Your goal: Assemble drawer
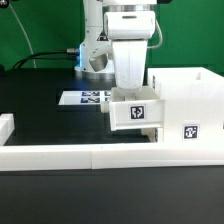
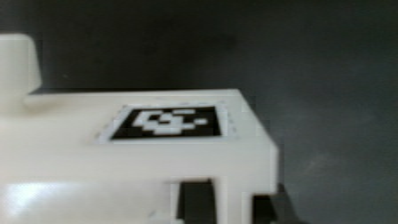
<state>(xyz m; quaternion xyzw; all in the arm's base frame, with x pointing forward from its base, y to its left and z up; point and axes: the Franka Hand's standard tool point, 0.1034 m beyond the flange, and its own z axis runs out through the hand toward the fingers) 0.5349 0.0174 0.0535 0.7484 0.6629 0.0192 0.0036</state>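
Gripper (image 1: 132,93): fingertips hidden behind small tray (image 1: 135,112). Shell (image 1: 190,100): cut off at 3 o'clock. Wrist view: blurred.

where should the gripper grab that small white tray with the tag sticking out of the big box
Grip the small white plastic tray across its two side walls, coming straight down from above. It sticks partly out of the large white box-shaped shell; the gripper already hangs over it, fingers hidden.

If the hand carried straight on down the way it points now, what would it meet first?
Probably the small white tray with the square tag. The hand points down right above it, and the wrist view shows a white part with a tag filling the lower left of the frame. Whether they already touch is unclear.
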